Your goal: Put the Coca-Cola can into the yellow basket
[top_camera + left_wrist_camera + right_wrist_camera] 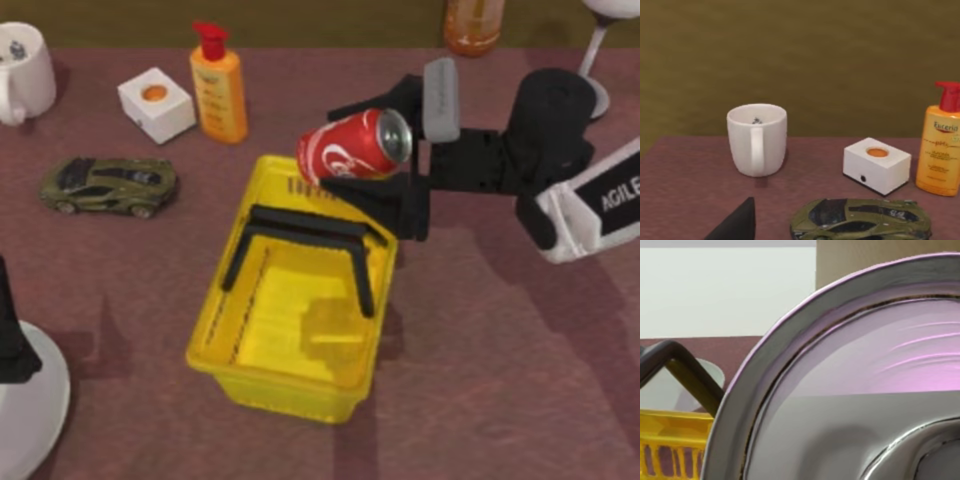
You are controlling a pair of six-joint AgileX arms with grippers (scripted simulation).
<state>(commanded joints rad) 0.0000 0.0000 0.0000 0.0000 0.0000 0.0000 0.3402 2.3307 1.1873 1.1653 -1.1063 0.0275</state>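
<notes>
The red Coca-Cola can (350, 148) lies on its side in the air, over the far rim of the yellow basket (225, 350). My right gripper (372, 146) is shut on it, one black finger on each side, with the silver top facing the wrist. That silver top (850, 390) fills the right wrist view, and a corner of the basket (670, 435) and its black handle (685, 370) show beside it. The handle (300, 225) stands up above the basket's rim. My left arm (12, 345) is parked at the table's left front.
Left of the basket lie a green toy car (108, 185), a white box with an orange button (156, 103), an orange pump bottle (220, 88) and a white mug (22, 72). Another orange bottle (473, 25) and a white stand (600, 50) are at the back right.
</notes>
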